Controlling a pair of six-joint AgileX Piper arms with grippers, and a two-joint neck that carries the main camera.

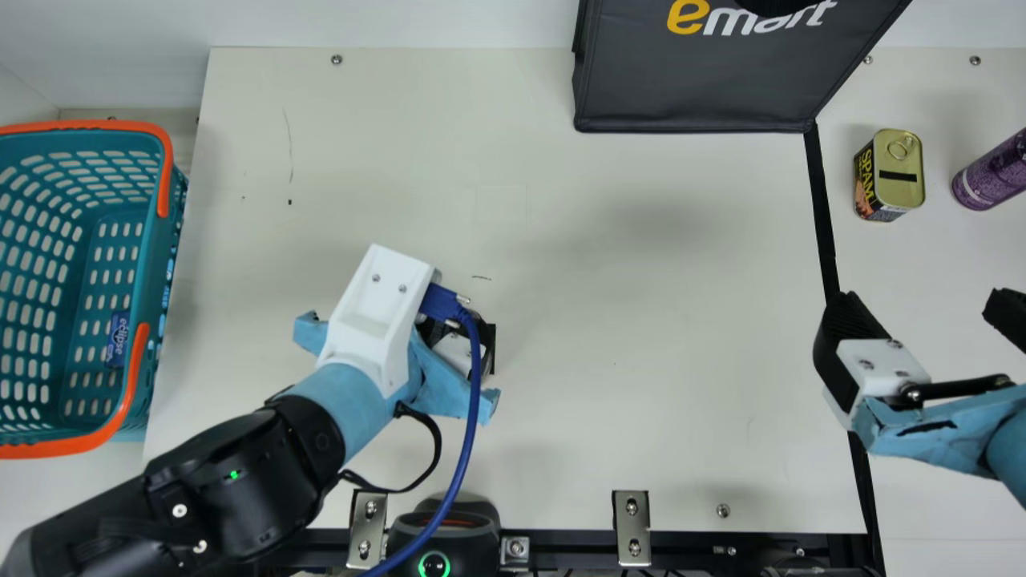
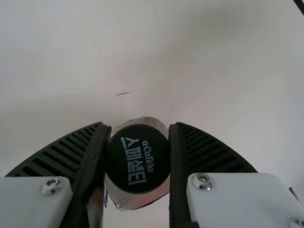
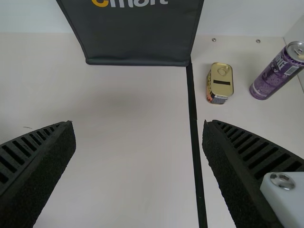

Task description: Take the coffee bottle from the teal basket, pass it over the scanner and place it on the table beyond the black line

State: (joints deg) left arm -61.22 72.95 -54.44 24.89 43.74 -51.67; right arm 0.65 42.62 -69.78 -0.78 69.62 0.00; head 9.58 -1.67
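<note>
Coffee bottle (image 2: 137,159) is clamped in the left claw (image 1: 459,349), at the scanner's (image 1: 441,533) twelve o'clock in the main view; toward three o'clock, near the black line (image 1: 821,208), the right claw (image 1: 922,312) stands wide apart.

A cream table (image 1: 641,401) with a black line (image 1: 823,224) across it and two cans standing to the line's right.
From here, the squat gold-topped tin (image 1: 899,168) stands upright near the line, and the tall purple can (image 1: 994,172) farther right of it. Left of the line, a few thin dark marks (image 1: 481,277) show on the pale surface.
</note>
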